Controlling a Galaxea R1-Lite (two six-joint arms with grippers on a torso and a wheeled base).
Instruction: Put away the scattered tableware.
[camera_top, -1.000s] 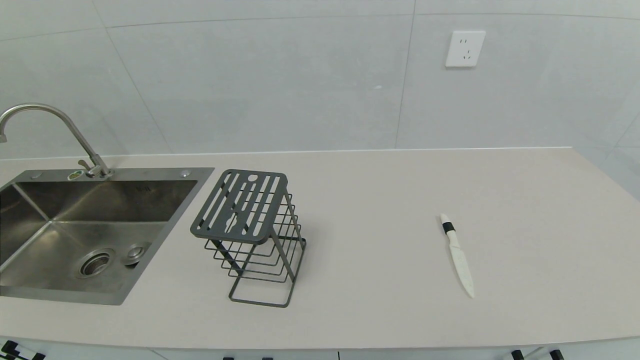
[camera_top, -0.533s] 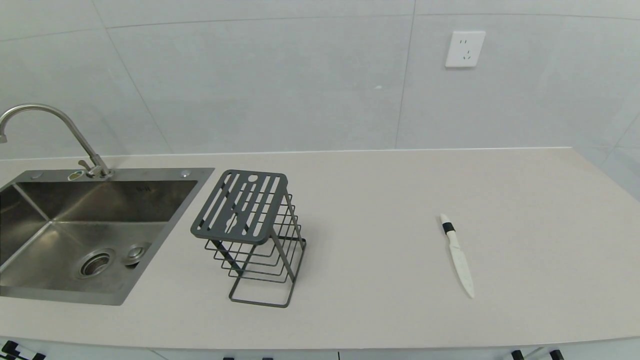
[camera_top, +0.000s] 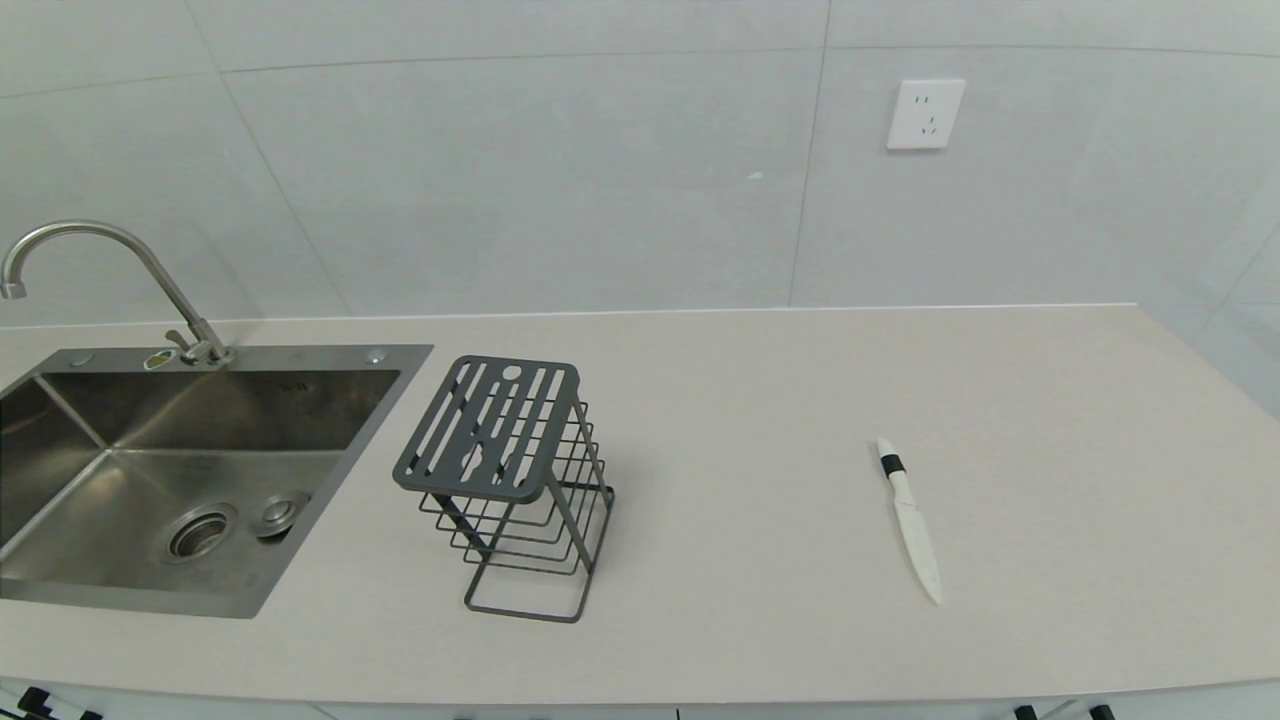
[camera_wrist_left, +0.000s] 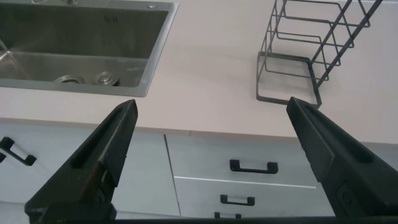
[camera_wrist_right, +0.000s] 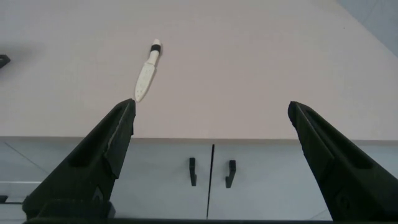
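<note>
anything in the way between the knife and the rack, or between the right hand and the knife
Nothing visible lies on the counter between the knife and the rack, nor between the open right hand and the knife.

Grey tiled wall (camera_top: 500, 180) with a socket (camera_top: 926, 114) behind beige countertop (camera_top: 760, 400).

Nothing readable at this range. Small oval green-and-yellow sticker (camera_top: 157, 359) sits on the far rim of the stainless steel sink (camera_top: 300, 357), just left of the curved steel faucet (camera_top: 203, 348); its print is too small to make out. Faint stamped mark (camera_top: 293, 384) on the sink's far inner wall, likewise unreadable.
</note>
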